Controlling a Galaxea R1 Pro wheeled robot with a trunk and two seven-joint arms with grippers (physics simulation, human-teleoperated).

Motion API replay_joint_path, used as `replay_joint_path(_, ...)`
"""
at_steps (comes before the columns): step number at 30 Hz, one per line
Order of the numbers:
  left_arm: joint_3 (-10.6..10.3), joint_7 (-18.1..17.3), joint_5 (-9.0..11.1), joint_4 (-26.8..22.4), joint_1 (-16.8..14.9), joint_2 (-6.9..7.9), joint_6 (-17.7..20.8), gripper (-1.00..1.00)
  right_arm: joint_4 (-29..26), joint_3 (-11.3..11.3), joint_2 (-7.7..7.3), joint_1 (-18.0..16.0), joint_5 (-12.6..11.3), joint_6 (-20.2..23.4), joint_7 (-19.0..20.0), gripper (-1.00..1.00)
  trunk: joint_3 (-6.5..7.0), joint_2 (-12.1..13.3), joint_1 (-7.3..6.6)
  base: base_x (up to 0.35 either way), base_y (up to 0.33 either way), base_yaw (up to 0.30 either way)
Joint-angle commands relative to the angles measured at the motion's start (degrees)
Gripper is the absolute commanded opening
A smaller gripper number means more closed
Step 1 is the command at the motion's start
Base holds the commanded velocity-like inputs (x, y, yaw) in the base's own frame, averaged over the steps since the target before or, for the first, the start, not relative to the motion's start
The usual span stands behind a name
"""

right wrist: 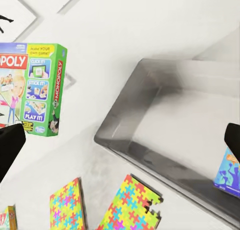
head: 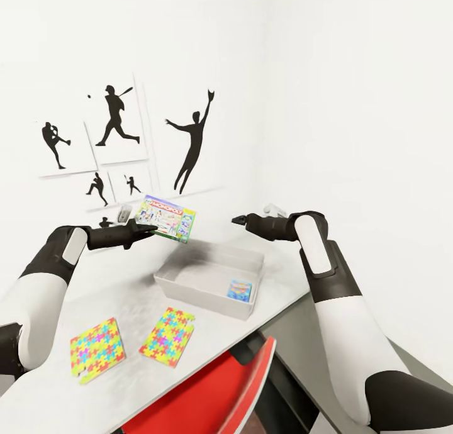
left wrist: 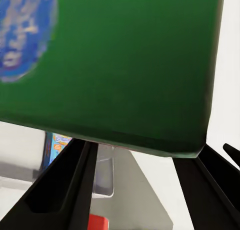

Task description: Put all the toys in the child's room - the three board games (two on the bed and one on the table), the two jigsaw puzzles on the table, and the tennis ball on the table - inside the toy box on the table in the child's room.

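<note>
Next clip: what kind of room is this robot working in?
Most likely a child's bedroom or playroom: black baseball-player silhouette pictures hang on the white wall, bright jigsaw puzzle boxes lie on a pale grey table, and the left end effector holds a Monopoly box.

"MONOPOLY", "PLAY IT!" on green board game (right wrist: 34, 90)
</note>
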Motion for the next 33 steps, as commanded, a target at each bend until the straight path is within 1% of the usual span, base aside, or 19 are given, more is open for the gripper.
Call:
replay_joint_path(1,0.2,-0.5,-0.3,0.0,-0.1,-0.04,0.2,-1.0,0.0,0.0,-0.02,-0.1,-0.6,0.1,-0.6,1.0,-0.14,-0.1,0.05,0.115,0.048,0.236)
replay_joint_path(10,0.1,-0.5,-0.3,0.0,-0.1,-0.04,0.2,-1.0,0.0,0.0,-0.06,0.0,-0.6,0.1,-0.6,1.0,-0.14,-0.1,0.05,0.073,0.024,0.066)
replay_joint_path(17,0.1,-0.5,-0.3,0.0,-0.1,-0.05,0.2,-1.0,0.0,0.1,-0.06,0.0,-0.6,0.1,-0.6,1.0,-0.14,-0.1,0.05,0.171,0.001,0.158)
replay_joint_path(21,0.1,-0.5,-0.3,-0.1,-0.1,-0.06,0.2,-1.0,0.0,0.0,-0.06,0.0,-0.6,0.1,-0.6,1.0,-0.14,-0.1,0.05,0.058,0.0,0.032)
replay_joint_path(33,0.0,-0.5,-0.3,-0.1,0.0,-0.14,0.2,-1.0,0.0,0.1,-0.08,0.0,-0.6,0.1,-0.6,1.0,-0.14,-0.1,0.05,0.134,0.0,0.002)
